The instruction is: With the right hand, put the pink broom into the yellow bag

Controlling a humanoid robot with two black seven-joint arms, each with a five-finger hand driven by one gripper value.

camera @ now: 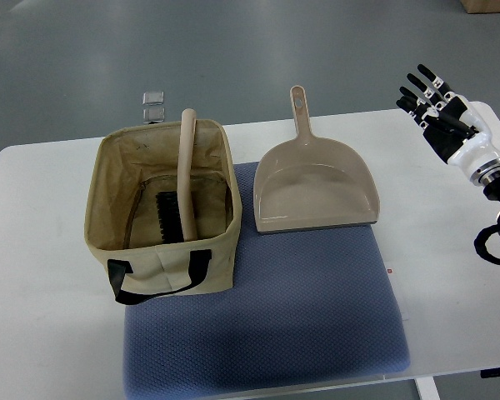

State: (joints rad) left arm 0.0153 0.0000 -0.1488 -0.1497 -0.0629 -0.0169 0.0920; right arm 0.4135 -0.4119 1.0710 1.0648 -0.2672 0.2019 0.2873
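Inside the bag (162,204) stands the broom (186,171), its dark bristle head down on the bag's floor and its pale handle leaning up against the far rim, the tip poking out above the edge. Its colour reads more beige than pink. The bag itself is a yellowish fabric box with an open top and a black strap (157,275) looped across its near face. It sits on the left part of a blue mat (317,317), which lies on a white table (33,250).

Just to the right of the bag, also on the mat, lies a beige dustpan (317,190), mouth toward the camera and handle pointing away; it is close to the bag but not touching it.

Well apart from all this, near the table's far right corner, hovers the right hand (446,112). Its black-and-white fingers (421,83) are spread wide and straight, holding nothing, pointing up and left.

Beyond the table's far edge, on the grey floor, are two small clear squares (153,104).
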